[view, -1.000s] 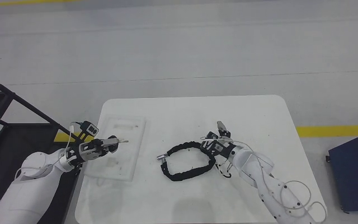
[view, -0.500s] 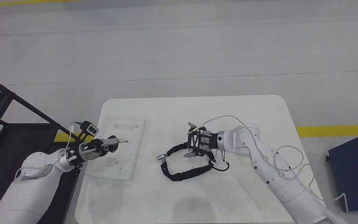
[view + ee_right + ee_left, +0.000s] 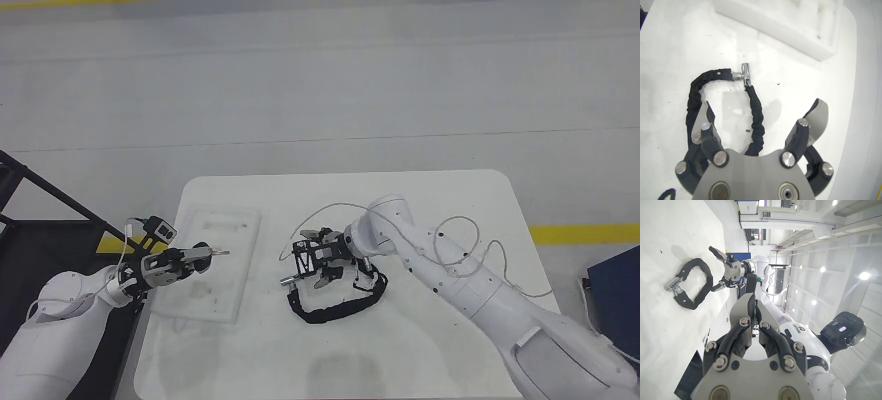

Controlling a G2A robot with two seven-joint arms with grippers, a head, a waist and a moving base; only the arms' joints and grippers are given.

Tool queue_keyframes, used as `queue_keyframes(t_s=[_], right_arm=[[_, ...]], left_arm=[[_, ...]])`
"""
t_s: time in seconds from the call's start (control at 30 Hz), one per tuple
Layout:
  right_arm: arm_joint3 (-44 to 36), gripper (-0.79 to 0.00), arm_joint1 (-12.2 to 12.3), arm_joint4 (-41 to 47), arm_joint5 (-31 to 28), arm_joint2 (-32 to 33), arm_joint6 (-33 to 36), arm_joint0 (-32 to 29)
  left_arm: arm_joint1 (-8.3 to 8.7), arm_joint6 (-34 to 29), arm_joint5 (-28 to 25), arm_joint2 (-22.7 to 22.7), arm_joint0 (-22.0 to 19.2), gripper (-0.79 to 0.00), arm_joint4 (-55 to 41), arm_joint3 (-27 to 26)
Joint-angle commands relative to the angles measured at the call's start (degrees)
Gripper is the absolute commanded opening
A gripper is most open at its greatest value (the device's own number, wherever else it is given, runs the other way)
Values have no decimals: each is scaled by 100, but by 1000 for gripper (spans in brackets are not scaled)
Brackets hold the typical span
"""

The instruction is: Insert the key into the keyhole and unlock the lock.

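Observation:
A black fabric-sleeved chain lock (image 3: 335,305) lies in a loop mid-table, its silver lock cylinder (image 3: 290,280) at the loop's left end. In the right wrist view the cylinder (image 3: 745,73) lies ahead of my right gripper (image 3: 762,107), which hangs open with one strand of chain (image 3: 757,113) between its fingers. In the top view this gripper (image 3: 308,262) sits just right of the cylinder. At the table's left edge my left gripper (image 3: 200,255) is shut on the key (image 3: 218,252), seen edge-on between the pads (image 3: 754,302). From there the keyhole end (image 3: 670,286) faces this gripper.
A white foam tray (image 3: 225,225) lies on the table's left part, under the left gripper. A black cart (image 3: 30,230) stands off the table's left side. The white table (image 3: 450,210) has bare room on its right half.
My right arm has swung left across the chain, from the loop's right side to just beside the cylinder, gripper open throughout. The left arm and key have not moved.

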Motion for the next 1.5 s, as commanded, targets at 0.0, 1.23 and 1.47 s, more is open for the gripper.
queue_keyframes(t_s=[0.0,1.23,1.47], right_arm=[[103,-102,-83,-233,-1,-163,7,133],[2081,-437,-1086,-850,14,-1112,-1097,627],[2308,-505,-1210,-966,127,-1135,-1189,657]], left_arm=[[0,0,0,0,0,-785,0,0],[0,0,0,0,0,-785,0,0],[0,0,0,0,0,-785,0,0]])
